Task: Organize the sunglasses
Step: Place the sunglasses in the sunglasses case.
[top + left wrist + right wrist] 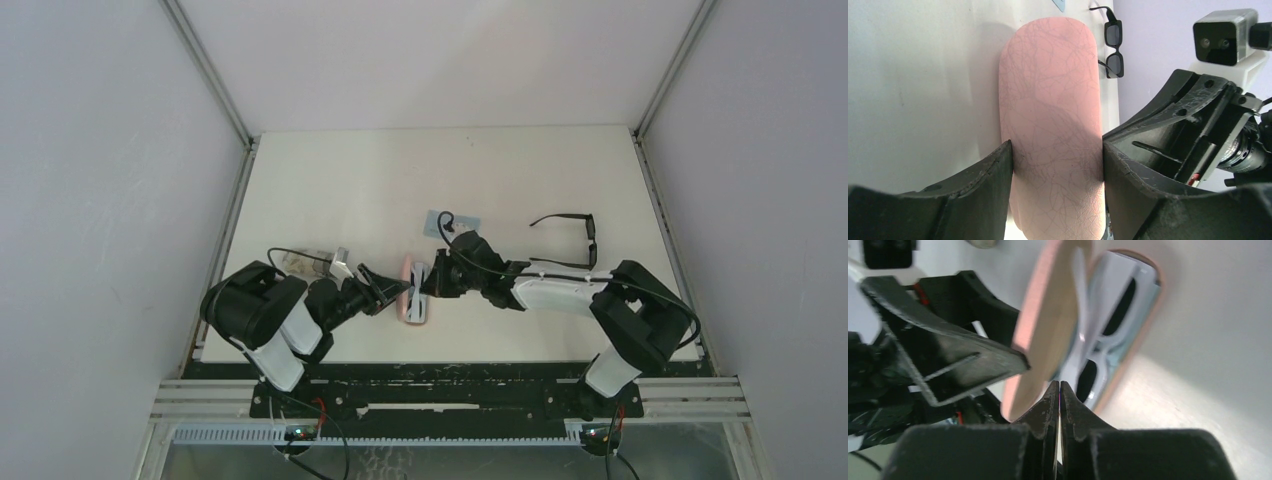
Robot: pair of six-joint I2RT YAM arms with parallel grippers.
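Observation:
The black sunglasses lie unfolded on the table to the right of centre, and also show in the left wrist view. A pink case lies at the middle front. My left gripper is shut on it, with a finger against each long side. In the right wrist view the case lid stands half open. A pale frame with dark lenses lies in the lower half. My right gripper is shut, its tips at the lid's edge.
A light-blue cloth lies just behind the right gripper. A grey-patterned case sits at the left beside the left arm. Grey walls close in both sides and the back.

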